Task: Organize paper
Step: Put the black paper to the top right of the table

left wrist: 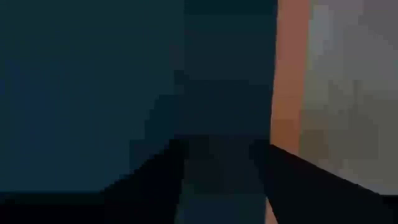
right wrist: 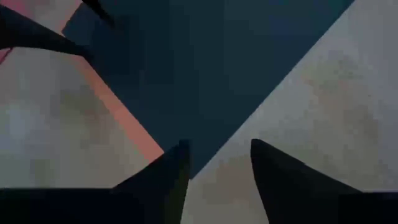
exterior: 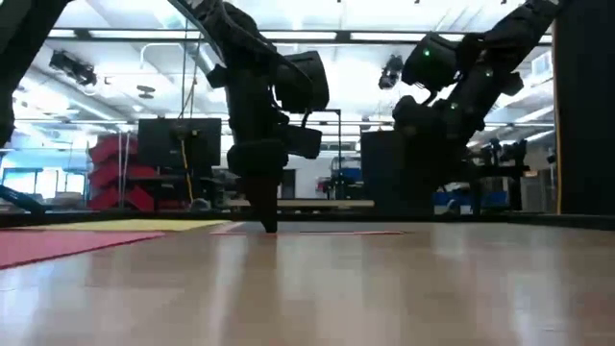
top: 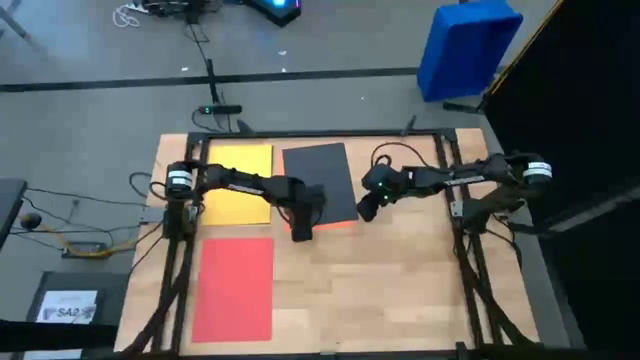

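Observation:
A black sheet of paper (top: pixel 320 180) lies flat at the table's far middle. It rests on an orange sheet whose strip (top: pixel 338 224) shows along its near edge. A yellow sheet (top: pixel 238 183) lies to its left and a red sheet (top: pixel 235 288) at the near left. My left gripper (top: pixel 302 233) points down at the black sheet's near left part, fingers apart, with the orange edge (left wrist: pixel 286 81) beside it. My right gripper (top: pixel 366 210) hangs open above the black sheet's near right corner (right wrist: pixel 193 165), clear of it. My left gripper comes from above, pointing steeply down, with its fingers apart. In the low view its fingertips (exterior: pixel 269 227) reach down to the level of the black sheet near its near edge (left wrist: pixel 217 124). The sheet lies flat under them. Nothing is pinched between the fingers.
Bare wood (top: pixel 390 290) fills the table's near right half. A blue bin (top: pixel 468 48) stands on the floor beyond the far right corner. A dark box with a white label (top: pixel 68 305) sits left of the table. Cables run along the floor behind.

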